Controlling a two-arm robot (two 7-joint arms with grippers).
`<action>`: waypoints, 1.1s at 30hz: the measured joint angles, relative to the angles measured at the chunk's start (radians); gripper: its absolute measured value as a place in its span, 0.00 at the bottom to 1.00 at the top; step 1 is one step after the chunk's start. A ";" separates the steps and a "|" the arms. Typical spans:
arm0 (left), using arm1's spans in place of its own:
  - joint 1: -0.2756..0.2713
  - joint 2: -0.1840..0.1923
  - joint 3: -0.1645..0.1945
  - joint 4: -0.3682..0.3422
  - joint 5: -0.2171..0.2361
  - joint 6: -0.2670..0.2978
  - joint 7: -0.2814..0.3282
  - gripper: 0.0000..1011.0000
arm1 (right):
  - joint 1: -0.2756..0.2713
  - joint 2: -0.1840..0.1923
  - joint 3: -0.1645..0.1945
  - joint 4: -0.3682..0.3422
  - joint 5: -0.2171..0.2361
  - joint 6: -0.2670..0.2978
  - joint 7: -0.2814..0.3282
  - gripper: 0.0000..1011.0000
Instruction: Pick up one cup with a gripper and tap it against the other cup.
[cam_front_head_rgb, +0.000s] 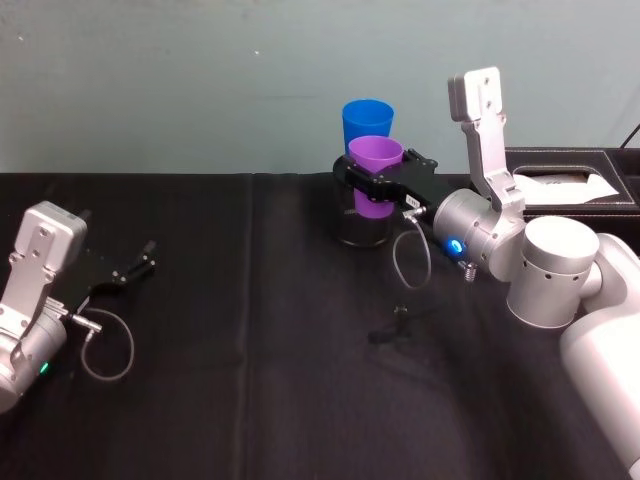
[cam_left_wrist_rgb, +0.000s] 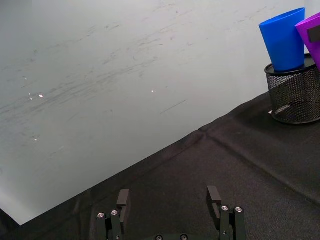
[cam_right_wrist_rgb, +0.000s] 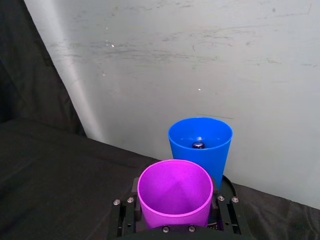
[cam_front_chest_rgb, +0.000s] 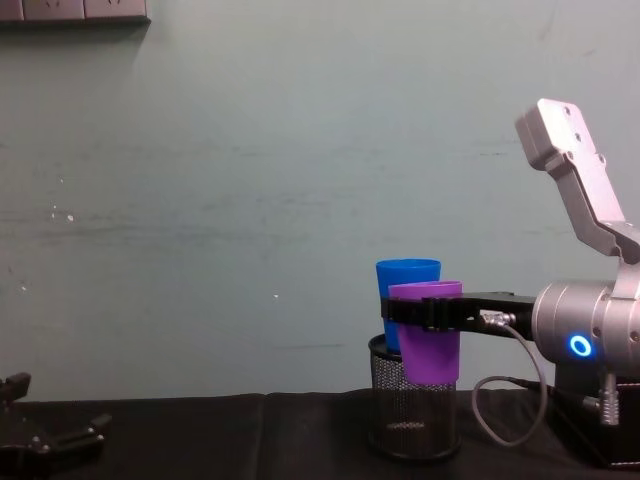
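The purple cup (cam_front_head_rgb: 375, 170) is up in the air, off the table, clamped around its upper body by the right gripper (cam_front_head_rgb: 372, 186), whose black fingers grip it on both sides just below the rim. It hangs a touch tilted, in front of the black mesh pen holder (cam_front_chest_rgb: 413, 410), with the blue cup (cam_front_head_rgb: 367, 122) directly behind it at twelve o'clock, standing upright on that holder's upturned base. From the head view the purple cup overlaps the blue one; in the chest view their walls look to be touching or a hair apart, and I cannot tell which. The right wrist view looks down at an angle into both open mouths, purple nearest and blue just beyond, rims very close. So the pick-up is done and the cup is carried to its target; what is left, by my reading, is the tap itself, if contact is not already made, calling for only a slight nudge toward twelve o'clock. Push too hard and the blue cup could tip off its holder. Over at nine o'clock the left gripper (cam_front_head_rgb: 128, 268) sits low near the table's left edge, fingers spread wide, holding nothing, well apart from the action. The table (cam_front_head_rgb: 250, 400) wears a black cloth with creases running across it. At three o'clock, behind the right arm, sits a dark tissue box (cam_front_head_rgb: 565, 185) with white tissue showing. Behind everything stands a pale green wall (cam_front_chest_rgb: 200, 180), scuffed and streaked.
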 joint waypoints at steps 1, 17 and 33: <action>0.000 0.000 0.000 0.000 0.000 0.000 0.000 0.99 | 0.000 0.000 0.000 0.000 0.000 0.000 0.000 0.73; 0.000 0.000 0.000 0.000 0.000 0.000 0.000 0.99 | -0.091 0.040 -0.010 -0.139 -0.014 0.025 0.010 0.73; 0.000 0.000 0.000 0.000 0.000 0.000 0.000 0.99 | -0.361 0.070 -0.013 -0.277 -0.099 -0.143 -0.051 0.73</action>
